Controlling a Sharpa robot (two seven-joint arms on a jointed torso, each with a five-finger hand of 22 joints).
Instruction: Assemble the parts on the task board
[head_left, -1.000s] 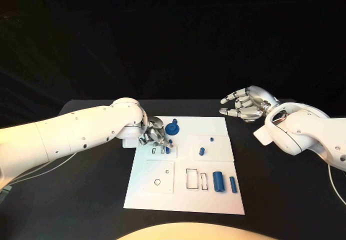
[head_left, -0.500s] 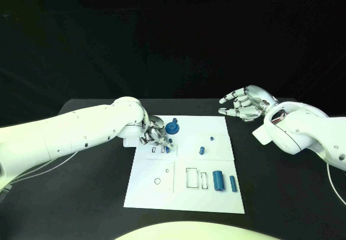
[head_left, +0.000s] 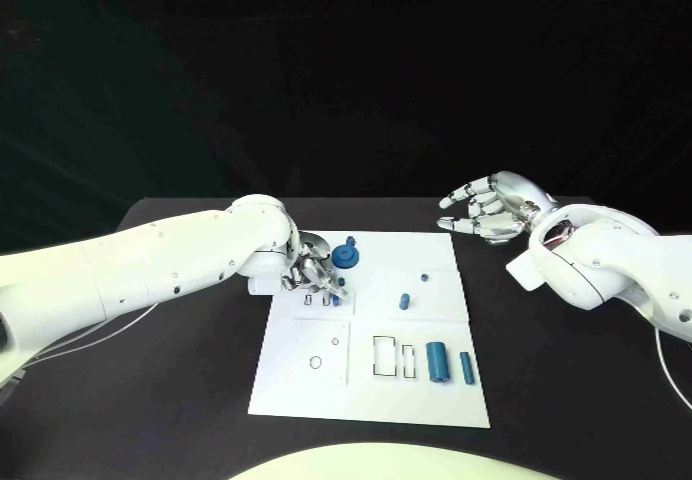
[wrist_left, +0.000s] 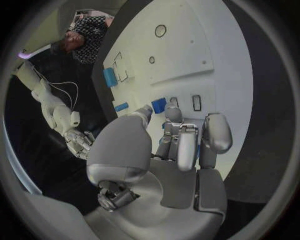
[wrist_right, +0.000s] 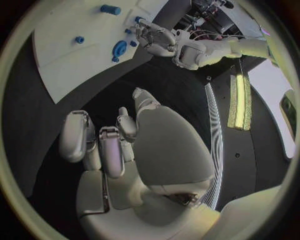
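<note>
left hand (head_left: 310, 270) reaches for small blue part (wrist_left: 159, 105) beside board (head_left: 433, 400) slots; off-angle = jam or drop; right hand (head_left: 490, 215) apart, idle.

A black surface (head_left: 173, 400) carries the things. A white task board (head_left: 372, 395) lies flat on its middle, long side running away from the robot. The board is the one thing resting directly on it; dark bare top shows to the left, to the right and along the near edge. Small blue parts (head_left: 436, 362) lie on the board itself, not on the black top. A thin pale cable (head_left: 90, 338) trails near the left edge.
</note>
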